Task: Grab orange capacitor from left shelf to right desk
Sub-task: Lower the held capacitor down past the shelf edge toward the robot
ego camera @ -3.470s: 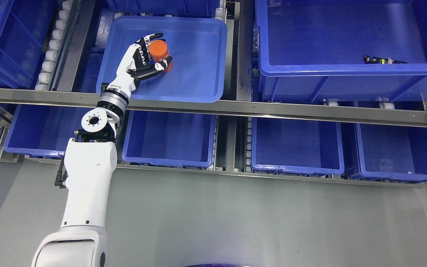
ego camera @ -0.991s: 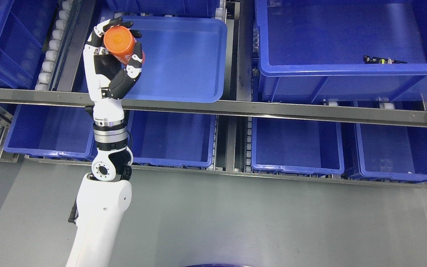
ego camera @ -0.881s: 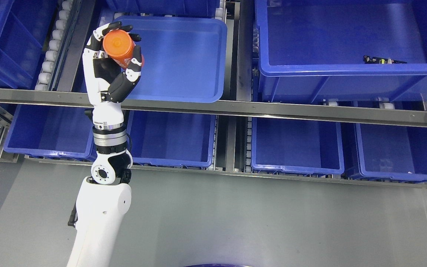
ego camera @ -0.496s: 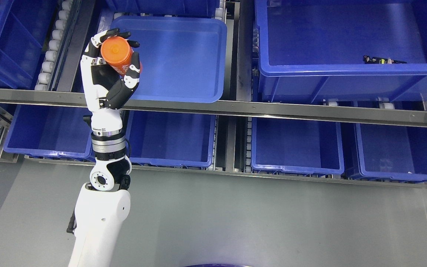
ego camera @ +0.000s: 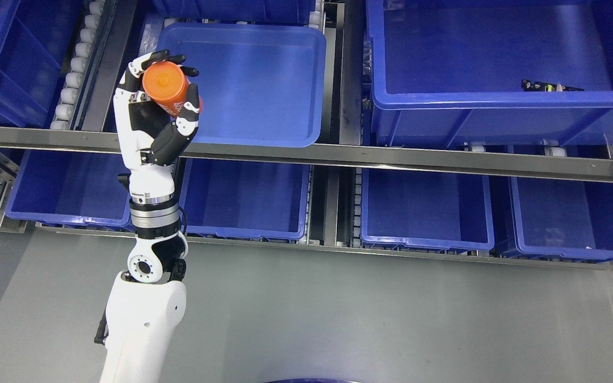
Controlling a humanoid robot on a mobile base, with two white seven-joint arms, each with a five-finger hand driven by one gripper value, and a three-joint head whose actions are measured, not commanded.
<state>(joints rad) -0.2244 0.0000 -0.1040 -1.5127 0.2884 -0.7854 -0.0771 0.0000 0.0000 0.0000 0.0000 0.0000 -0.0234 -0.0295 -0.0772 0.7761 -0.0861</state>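
Observation:
My left hand (ego camera: 164, 88) is shut on the orange capacitor (ego camera: 167, 89), a round orange cylinder with its top face toward the camera. The hand holds it raised in front of the left rim of the shallow blue tray (ego camera: 285, 135) on the upper shelf. Black fingertips curl over the cylinder's top and the thumb presses its right side. The white forearm (ego camera: 149, 181) rises from the lower left and crosses the steel shelf rail (ego camera: 391, 157).
Deep blue bins (ego camera: 242, 197) line the lower shelf. On the upper right sits a large blue bin (ego camera: 498, 101) with a small dark part (ego camera: 551, 85) inside. Roller tracks (ego camera: 75, 66) run at the upper left. Grey floor (ego camera: 365, 319) lies below the shelves.
The left hand lifted the orange capacitor out of the shallow tray and drew it left and toward me. Over the last second it has sunk slightly lower in the picture.

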